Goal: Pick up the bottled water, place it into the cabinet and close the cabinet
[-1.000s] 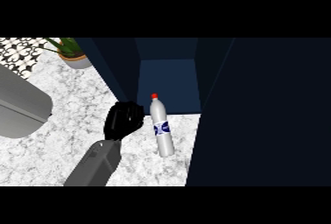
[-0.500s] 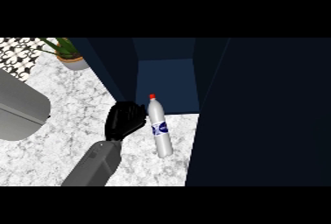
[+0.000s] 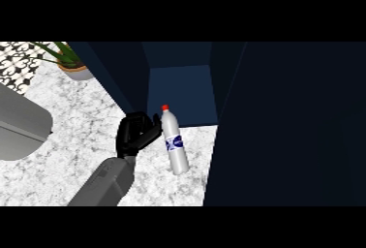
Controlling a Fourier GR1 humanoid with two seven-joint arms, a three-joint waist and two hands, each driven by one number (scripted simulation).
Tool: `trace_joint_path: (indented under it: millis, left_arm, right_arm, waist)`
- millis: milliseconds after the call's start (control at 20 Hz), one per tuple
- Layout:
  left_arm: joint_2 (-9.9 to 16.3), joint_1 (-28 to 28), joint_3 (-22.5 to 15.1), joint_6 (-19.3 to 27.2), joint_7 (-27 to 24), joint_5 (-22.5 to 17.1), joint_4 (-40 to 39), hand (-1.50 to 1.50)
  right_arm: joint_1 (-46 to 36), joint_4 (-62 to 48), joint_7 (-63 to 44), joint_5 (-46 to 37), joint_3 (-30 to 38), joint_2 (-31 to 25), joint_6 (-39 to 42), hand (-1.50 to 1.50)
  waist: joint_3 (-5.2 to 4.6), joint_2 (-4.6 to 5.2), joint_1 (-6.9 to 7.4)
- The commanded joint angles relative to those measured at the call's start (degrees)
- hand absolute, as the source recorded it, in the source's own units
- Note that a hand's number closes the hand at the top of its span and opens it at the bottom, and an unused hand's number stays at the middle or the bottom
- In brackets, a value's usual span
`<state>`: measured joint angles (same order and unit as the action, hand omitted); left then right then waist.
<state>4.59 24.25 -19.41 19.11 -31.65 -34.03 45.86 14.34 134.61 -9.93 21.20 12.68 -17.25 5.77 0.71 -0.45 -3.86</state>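
The bottled water [image 3: 175,145], clear with a red cap and a blue label, stands on the marble counter [image 3: 71,116] just in front of the open cabinet [image 3: 182,92]. My left hand [image 3: 134,134] is right beside the bottle on its left, fingers relaxed and pointing up. The fingertips lie close to the bottle's side, and I cannot tell whether they touch it. Nothing is held. My right hand does not show.
The cabinet's dark open door [image 3: 286,126] fills the right half of the view. A potted plant [image 3: 71,65] stands at the back left. A large grey rounded object [image 3: 18,128] lies at the left edge.
Almost nothing differs. My left hand stays beside the bottle, and the bottle has not moved.
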Motion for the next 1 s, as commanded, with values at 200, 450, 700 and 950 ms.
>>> trace_joint_path:
  millis: [200, 450, 700, 950]
  left_arm:
    - [-4.4, 16.5, -2.7, 8.7, 5.5, 2.8, 0.3, 1.5]
    - [-3.8, 16.0, -2.0, 12.2, 7.3, 2.0, -0.7, 1.5]
    - [-3.0, 15.3, -2.7, 15.6, 6.5, 2.9, -2.6, 1.5]
    - [-2.6, 14.6, -2.7, 18.2, 5.7, 2.9, -3.6, 1.5]
  right_arm:
    - [-0.3, -2.8, 1.7, 6.3, 2.7, -0.7, 3.8, -1.5]
    - [0.2, -2.5, 1.2, 9.3, 4.7, -1.8, 5.5, -1.5]
    - [-1.2, -3.6, 0.3, 12.8, 7.0, -3.3, 6.0, -1.5]
    - [-1.2, -3.8, 0.6, 14.4, 8.8, -4.1, 7.0, -1.5]
  waist:
    - [-0.49, 1.03, -3.58]
    - [-0.6, 1.23, -4.19]
    - [-0.73, 1.71, -4.53]
    - [-0.8, 1.85, -5.14]
